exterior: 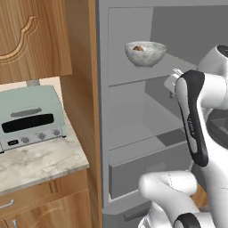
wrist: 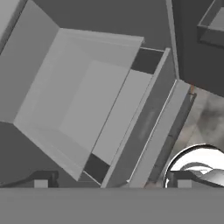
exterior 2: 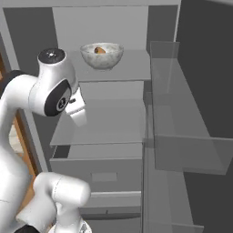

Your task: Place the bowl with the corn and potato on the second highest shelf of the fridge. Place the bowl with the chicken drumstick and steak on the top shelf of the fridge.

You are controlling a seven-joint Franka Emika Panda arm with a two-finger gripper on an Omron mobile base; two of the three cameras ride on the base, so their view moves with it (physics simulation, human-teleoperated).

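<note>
A robot arm stands before an open fridge in a simulated kitchen, its pincer (wrist: pixel 112 183) released, the two dark tips spread wide with nothing between them as its hand camera looks down over the lower grey boards. The pale grey marbled bowl (exterior: pixel 145 53) sits upright on the top shelf (exterior: pixel 129 76), towards the middle of the board and well back from its front edge. The golden-brown chicken drumstick (exterior 2: pixel 100 50) peeks above the rim; the steak cannot be made out from here. Below it, the second highest shelf (exterior 2: pixel 107 123) has yet to receive the bowl with the corn and potato, so that half of the task looks undone. Beside the fridge, a pale green toaster oven (exterior: pixel 30 116) rests on the marbled worktop (exterior: pixel 44 160). A bowl of this kind is likely to be rigid, smooth-sided and fairly heavy for its size once loaded, and liable to chip if knocked against a board. Its contents lie loose, and a stubby cob or an oval potato would probably roll if the bowl tipped. The safest hold appears to be on the rim, one finger inside the wall and one outside. The bowl should be carried level and slid in low over the shelf, not dropped onto it.
</note>
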